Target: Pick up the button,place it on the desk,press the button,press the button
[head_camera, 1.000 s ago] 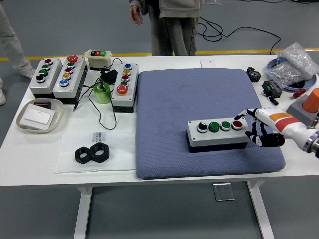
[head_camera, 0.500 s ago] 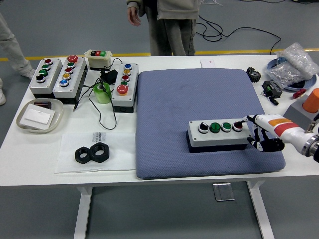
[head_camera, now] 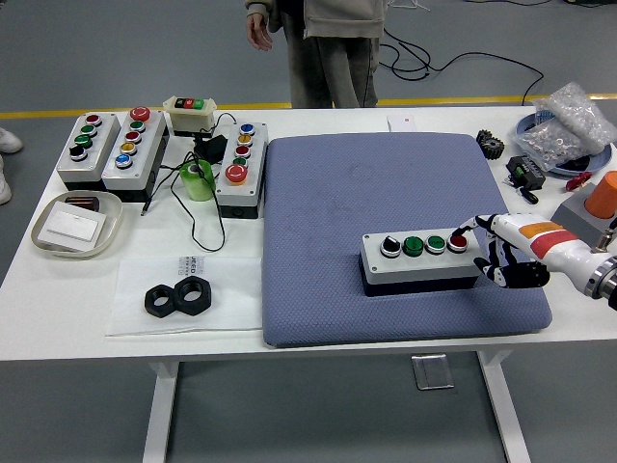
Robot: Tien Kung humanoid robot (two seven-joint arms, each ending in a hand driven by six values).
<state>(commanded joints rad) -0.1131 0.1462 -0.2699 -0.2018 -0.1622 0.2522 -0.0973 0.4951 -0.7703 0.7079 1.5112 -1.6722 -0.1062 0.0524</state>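
From the head view, I have the button box (head_camera: 419,258) lying flat on the blue pad (head_camera: 386,212) at the desk (head_camera: 58,289) centre-right, set down where my right hand (head_camera: 501,253) can reach it. Its long axis runs left to right, roughly parallel to the near desk edge, buttons facing up in one row. My right hand comes in from the right, index finger (head_camera: 466,231) stretched onto the red button (head_camera: 457,242) at the box's right end, other fingers curled under, gripping nothing (a pressing pose, I judge). The left arm is out of view.
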